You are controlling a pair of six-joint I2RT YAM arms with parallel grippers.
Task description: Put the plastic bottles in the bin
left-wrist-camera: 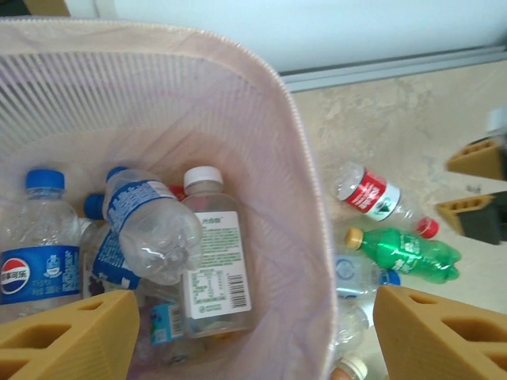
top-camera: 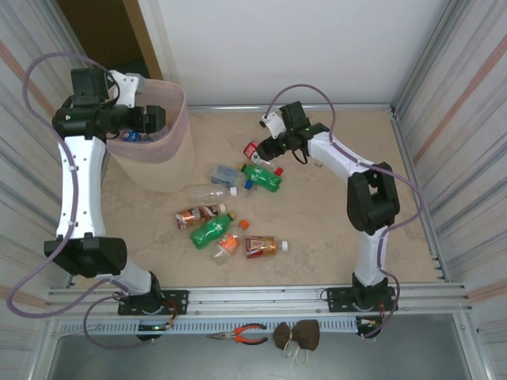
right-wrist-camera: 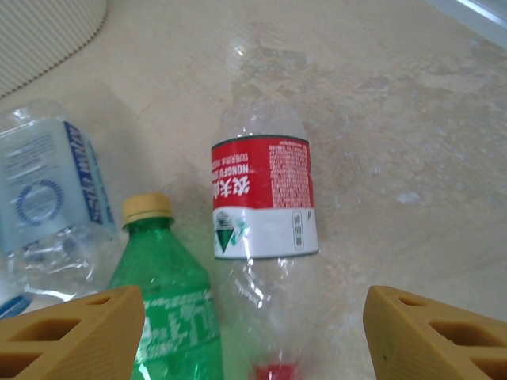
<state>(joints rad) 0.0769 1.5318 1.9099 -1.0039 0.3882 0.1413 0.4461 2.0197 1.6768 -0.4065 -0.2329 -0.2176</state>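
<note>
The table [top-camera: 341,229] carries the bin [top-camera: 170,168] at its far left, pink-lined and holding several clear plastic bottles [left-wrist-camera: 150,229], while others lie loose on the table between the arms. The left end effector [top-camera: 153,119] hangs over the bin's mouth, fingers apart with nothing between them. The right end effector [top-camera: 272,146] hovers with fingers spread above a red-labelled bottle [right-wrist-camera: 264,198] lying flat beside a green bottle [right-wrist-camera: 166,317], gripping neither.
</note>
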